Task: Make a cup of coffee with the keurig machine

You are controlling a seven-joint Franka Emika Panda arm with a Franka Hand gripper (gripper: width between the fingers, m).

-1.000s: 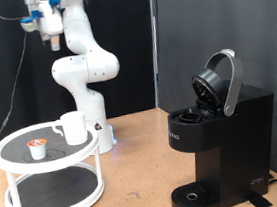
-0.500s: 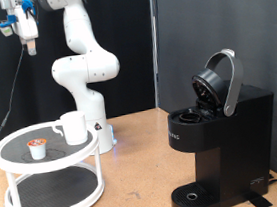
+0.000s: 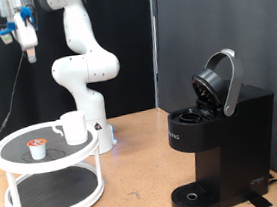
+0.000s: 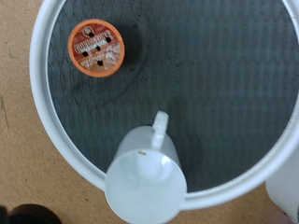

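Observation:
The white cup (image 3: 73, 127) stands on the top tier of a white round rack (image 3: 14, 161) at the exterior view's left, handle toward the pod. The wrist view looks straight down on the cup (image 4: 143, 183) and a brown-topped coffee pod (image 4: 95, 49) on the rack's dark mat. The pod (image 3: 37, 149) sits left of the cup in the exterior view. The black keurig machine (image 3: 223, 139) stands at the right with its lid raised. My gripper (image 3: 28, 45) hangs high above the rack at the top left, holding nothing; no fingers show in the wrist view.
The white rack has two tiers and a raised rim (image 4: 42, 103). The arm's white base (image 3: 87, 74) stands behind the rack. A wooden tabletop (image 3: 137, 174) lies between rack and machine. A black backdrop stands behind.
My gripper has swung from the upper middle-left to the far top left and dropped slightly, now above the rack. Cup, pod and machine have not moved.

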